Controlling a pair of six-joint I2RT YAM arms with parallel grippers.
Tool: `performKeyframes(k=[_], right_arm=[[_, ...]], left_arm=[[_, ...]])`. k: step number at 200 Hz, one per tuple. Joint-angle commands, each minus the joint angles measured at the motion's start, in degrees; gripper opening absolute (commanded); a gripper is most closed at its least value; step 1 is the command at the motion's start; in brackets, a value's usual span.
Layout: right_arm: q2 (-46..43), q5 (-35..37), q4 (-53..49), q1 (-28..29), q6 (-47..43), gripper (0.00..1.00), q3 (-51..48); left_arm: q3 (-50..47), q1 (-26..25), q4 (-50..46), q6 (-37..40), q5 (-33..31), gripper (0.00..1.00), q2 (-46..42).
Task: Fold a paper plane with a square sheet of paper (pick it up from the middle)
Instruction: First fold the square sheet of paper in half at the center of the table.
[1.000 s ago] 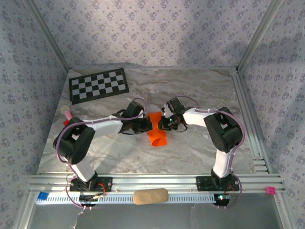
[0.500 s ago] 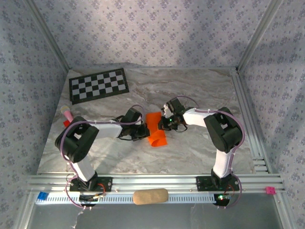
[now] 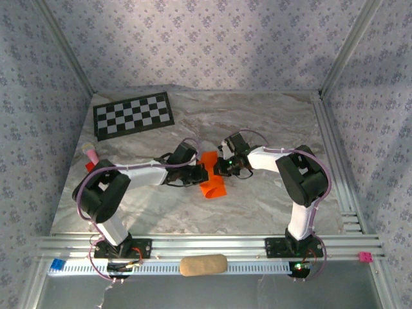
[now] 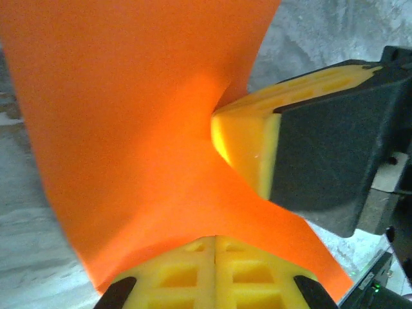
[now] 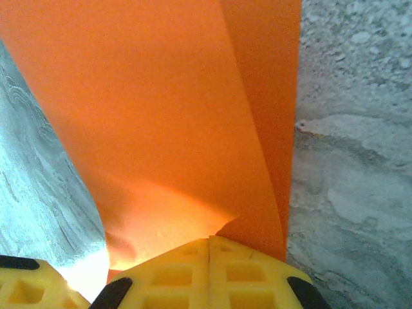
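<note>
At mid bench [image 3: 270,122], left fingers [image 4: 187,277] and right fingers [image 5: 244,270] clench the creased square sheet of paper [image 3: 212,187] from opposite sides, likely keeping layers aligned for the next fold.

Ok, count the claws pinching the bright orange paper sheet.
2. The left claw is shut on the thin bright orange paper sheet at its left side. The right claw is shut on its right side, opposite. None looks hidden.

We're looking into a lab test booth here: aluminium frame [image 3: 193,243], patterned panel walls [image 3: 212,45], marble-look desk [image 3: 257,199], checkerboard sheet [image 3: 133,114].
</note>
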Motion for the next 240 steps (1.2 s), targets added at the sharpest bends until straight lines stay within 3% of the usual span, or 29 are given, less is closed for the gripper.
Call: performKeyframes(k=[1,63,127,179,240], right_arm=[[2.3,5.7,-6.5,0.4,0.4,0.00,-2.9],[2.4,5.7,-6.3,0.4,0.3,0.00,-3.1],[2.0,5.8,-6.1,0.3,0.5,0.00,-3.7],[1.5,6.0,-5.8,0.3,0.7,0.00,-4.0],[1.8,5.9,-5.8,0.3,0.9,0.00,-4.0]], left_arm=[[-0.5,-0.2,0.3,-2.2,-0.8,0.00,0.2],[-6.0,-0.2,3.6,-3.0,-1.5,0.00,2.3],[-5.6,-0.4,-3.4,0.8,-5.0,0.00,-3.1],[-4.3,-1.6,2.8,-3.5,-2.0,0.00,-4.5],[-7.3,-2.0,7.7,-6.1,-0.3,0.00,1.1]])
